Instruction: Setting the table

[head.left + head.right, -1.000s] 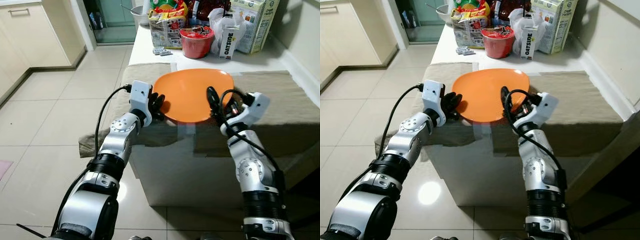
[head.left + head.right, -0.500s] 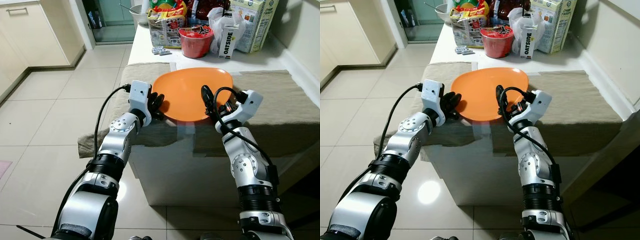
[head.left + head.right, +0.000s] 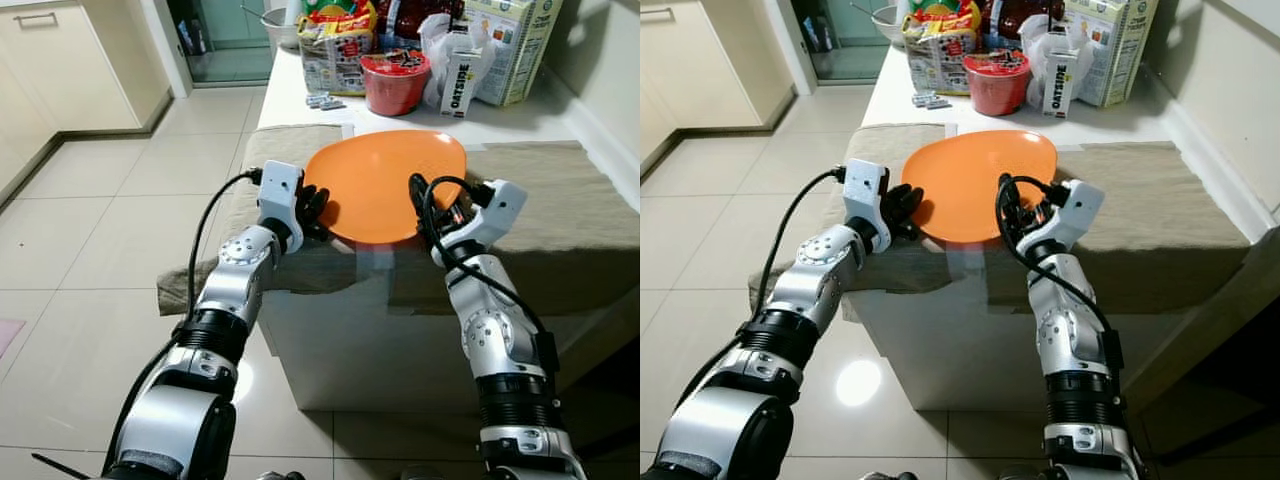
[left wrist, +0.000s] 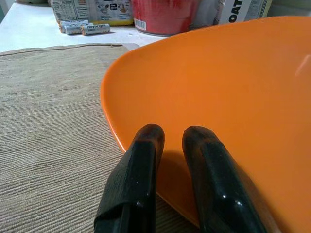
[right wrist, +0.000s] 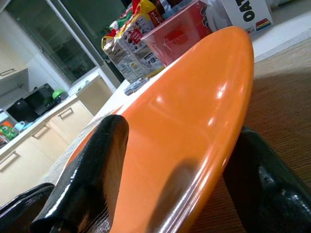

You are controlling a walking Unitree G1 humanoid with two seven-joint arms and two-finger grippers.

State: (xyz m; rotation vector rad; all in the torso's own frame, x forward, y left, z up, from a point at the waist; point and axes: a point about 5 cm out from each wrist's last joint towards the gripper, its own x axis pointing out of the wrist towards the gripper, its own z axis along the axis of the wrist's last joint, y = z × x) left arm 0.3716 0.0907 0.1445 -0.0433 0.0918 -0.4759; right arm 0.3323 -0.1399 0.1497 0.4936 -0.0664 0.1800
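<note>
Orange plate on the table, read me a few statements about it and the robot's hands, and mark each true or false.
1. The orange plate lies over a tan cloth. True.
2. The left hand is at the plate's edge. True.
3. The right hand hangs by the robot's side. False; it has a finger above and a finger below the plate's rim.
4. A red bowl stands behind the plate. True.
5. The plate holds food. False; it is bare.

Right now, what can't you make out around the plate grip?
- Orange plate: underside and near rim hidden by both grippers, head views.
- Left gripper: fingers lie over the rim; whether anything grips beneath is hidden, left wrist view.
- Right gripper: contact under the plate hidden by its edge.
- Red noodle cup: label too small.
</note>
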